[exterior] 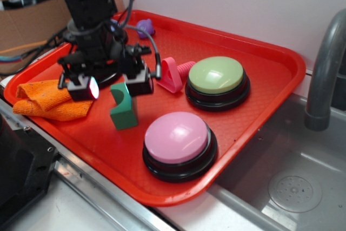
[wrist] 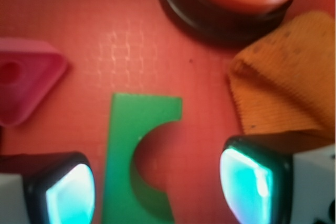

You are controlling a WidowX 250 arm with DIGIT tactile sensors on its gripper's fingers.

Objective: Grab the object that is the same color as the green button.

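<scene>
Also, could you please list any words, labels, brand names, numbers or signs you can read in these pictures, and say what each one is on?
No readable text in either view.
Green button, pink button: plain domes, no marking.
Green block, pink triangle, orange cloth, red tray: nothing printed.
Claw: no label that shows on it.
Cardboard box behind the tray: no print can be made out.

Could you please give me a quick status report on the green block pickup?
Tool open, fingers either side of green block, not closed on it. Block upright on red tray. Orange cloth close beside one finger; pink triangle clear.
</scene>
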